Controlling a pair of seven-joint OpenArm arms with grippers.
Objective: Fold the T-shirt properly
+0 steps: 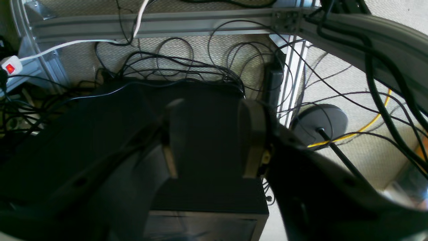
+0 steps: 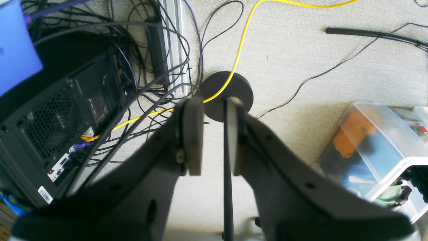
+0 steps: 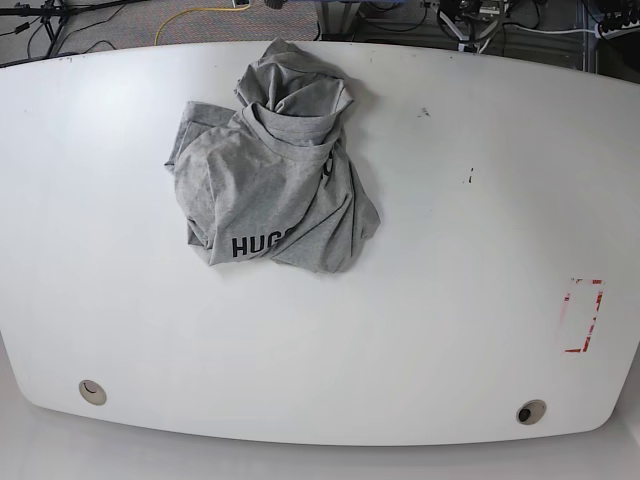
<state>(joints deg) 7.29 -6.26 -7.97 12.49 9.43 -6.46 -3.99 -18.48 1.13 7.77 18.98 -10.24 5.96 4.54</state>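
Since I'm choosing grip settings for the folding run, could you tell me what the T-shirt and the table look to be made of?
T-shirt: soft grey knit, probably cotton jersey, with a heathered matte look; it lies crumpled in loose folds and carries black printed lettering.
Table: a hard, smooth white top, likely laminate or painted board; it has a faint sheen, a few small dark marks and a red tape outline near one edge.

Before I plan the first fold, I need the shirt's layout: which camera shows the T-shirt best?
The base view: the grey T-shirt lies crumpled on the white table, fully visible. Both wrist views show only floor, cables and their own grippers, no shirt.
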